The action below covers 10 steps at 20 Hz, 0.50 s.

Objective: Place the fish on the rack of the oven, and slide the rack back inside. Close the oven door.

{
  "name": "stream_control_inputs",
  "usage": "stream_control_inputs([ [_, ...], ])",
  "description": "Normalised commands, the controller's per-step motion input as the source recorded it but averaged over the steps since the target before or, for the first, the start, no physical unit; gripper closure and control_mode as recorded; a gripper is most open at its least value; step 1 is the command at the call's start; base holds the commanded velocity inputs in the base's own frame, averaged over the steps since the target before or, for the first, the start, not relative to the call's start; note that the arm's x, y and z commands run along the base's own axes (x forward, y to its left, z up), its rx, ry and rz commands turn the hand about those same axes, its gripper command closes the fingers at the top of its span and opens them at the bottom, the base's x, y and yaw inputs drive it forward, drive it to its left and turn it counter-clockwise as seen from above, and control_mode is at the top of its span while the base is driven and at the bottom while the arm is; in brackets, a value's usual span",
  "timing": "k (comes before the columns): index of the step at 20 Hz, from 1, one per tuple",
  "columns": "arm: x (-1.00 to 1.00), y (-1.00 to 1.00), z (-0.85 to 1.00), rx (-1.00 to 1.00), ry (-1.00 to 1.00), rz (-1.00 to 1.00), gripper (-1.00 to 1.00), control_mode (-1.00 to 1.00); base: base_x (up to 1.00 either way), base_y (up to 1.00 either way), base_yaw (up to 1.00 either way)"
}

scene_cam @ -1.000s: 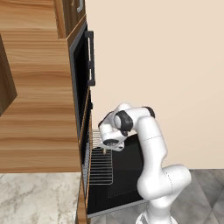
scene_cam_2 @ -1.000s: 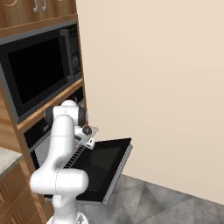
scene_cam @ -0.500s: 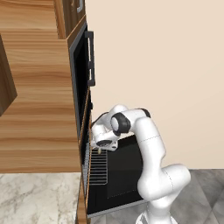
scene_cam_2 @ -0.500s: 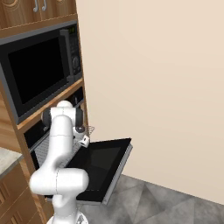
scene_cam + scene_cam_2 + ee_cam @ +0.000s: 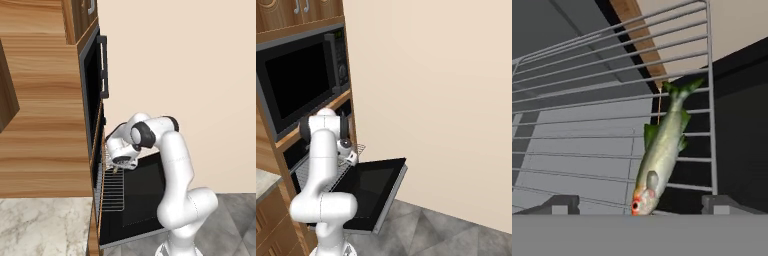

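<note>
Fish (image 5: 662,152) is lying on the rack (image 5: 587,100), head between the gripper (image 5: 639,204) fingertips, body running straight away from them. Fingers spread wide, gripping nothing, so it looks released. Rack's pulled out over the oven door (image 5: 142,200).

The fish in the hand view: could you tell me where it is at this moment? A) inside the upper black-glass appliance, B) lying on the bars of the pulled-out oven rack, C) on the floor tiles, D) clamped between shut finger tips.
B: the fish lies across the rack's silver bars near its edge, while the gripper stands open, its tips apart on either side of the fish's head.
</note>
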Motion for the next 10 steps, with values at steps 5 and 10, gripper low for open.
stream_control_inputs([
  [5, -0.72, -0.73, 0.54, 0.03, 0.0, 0.0, -1.0, -1.0, 0.0, 0.0, 0.0],
  [10, -0.66, -1.0, 0.12, 0.08, 0.0, -0.02, -1.0, -1.0, 0.0, 0.0, 0.0],
])
